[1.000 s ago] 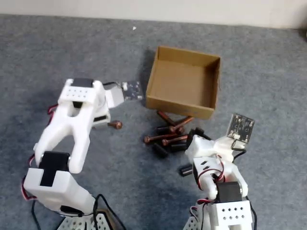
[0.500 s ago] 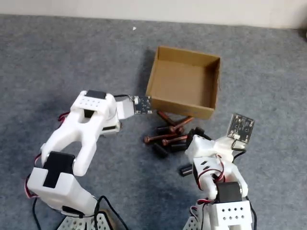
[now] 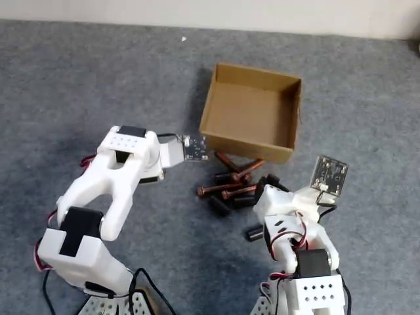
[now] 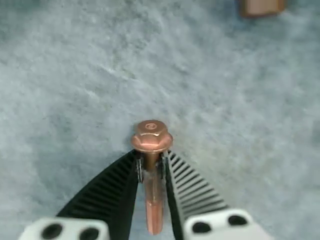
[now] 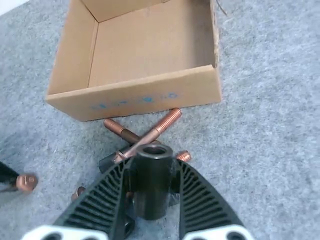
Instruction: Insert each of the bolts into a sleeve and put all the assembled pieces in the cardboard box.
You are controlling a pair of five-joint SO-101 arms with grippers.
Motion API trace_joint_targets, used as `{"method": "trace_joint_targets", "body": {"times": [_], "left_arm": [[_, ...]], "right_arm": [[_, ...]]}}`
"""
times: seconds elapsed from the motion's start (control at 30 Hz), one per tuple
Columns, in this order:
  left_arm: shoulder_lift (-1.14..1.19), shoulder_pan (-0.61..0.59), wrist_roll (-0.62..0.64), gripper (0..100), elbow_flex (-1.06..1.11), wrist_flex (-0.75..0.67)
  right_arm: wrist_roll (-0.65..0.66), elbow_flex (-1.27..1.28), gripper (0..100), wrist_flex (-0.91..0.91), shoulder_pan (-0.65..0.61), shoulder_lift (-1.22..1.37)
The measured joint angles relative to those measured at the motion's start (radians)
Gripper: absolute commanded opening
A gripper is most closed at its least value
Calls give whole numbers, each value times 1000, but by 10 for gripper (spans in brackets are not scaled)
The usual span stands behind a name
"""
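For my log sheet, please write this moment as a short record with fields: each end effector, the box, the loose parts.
Left end effector: shut on a copper bolt, head beyond the fingertips.
Right end effector: shut on a black sleeve, bore visible.
Cardboard box: empty, on the grey carpet.
Loose bolts and loose sleeves: piled together beside the box, on the arms' side.

High camera down over table [image 3: 79, 79]; wrist cameras close, low; cardboard box [image 3: 246, 146] common to high and right.
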Motion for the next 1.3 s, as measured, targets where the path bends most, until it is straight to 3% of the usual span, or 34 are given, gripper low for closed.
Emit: {"method": "trace_joint_targets", "body": {"times": [0.2,0.27,0.57,0.67,0.93,1.07,1.3], "left_arm": [[-98,0,2,6,-43,190],[-167,0,64,6,-44,216],[-508,3,632,6,-44,238],[-597,3,824,6,-44,241],[-895,26,1076,6,63,239],[-1077,31,1220,6,176,149],[-1375,34,1465,6,377,-80]], "right_arm": [[0,0,5,0,0,0],[0,0,5,0,0,0],[0,0,5,0,0,0],[0,0,5,0,-74,0],[21,-29,5,-21,-181,0],[103,-44,5,-98,-269,-3],[126,-44,5,-155,-397,-3]]}}
